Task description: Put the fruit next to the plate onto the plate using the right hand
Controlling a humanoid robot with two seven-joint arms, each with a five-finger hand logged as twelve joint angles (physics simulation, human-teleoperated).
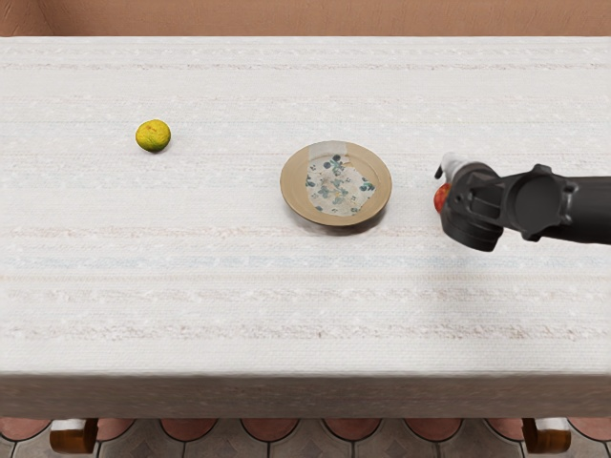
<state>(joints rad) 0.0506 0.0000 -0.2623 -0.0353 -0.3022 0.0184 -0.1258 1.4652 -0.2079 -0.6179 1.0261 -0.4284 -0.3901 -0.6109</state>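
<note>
Nothing's on the plate [291, 181] yet, right hand [471, 208] sits over the red fruit [441, 197], can't tell if it's actually gripping.

The right hand [470, 208] hides most of the red fruit [441, 197].

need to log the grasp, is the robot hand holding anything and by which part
Cannot be told. The right robot hand covers most of a red fruit beside the plate; only the fruit's left edge shows, so any grip is hidden.
</note>
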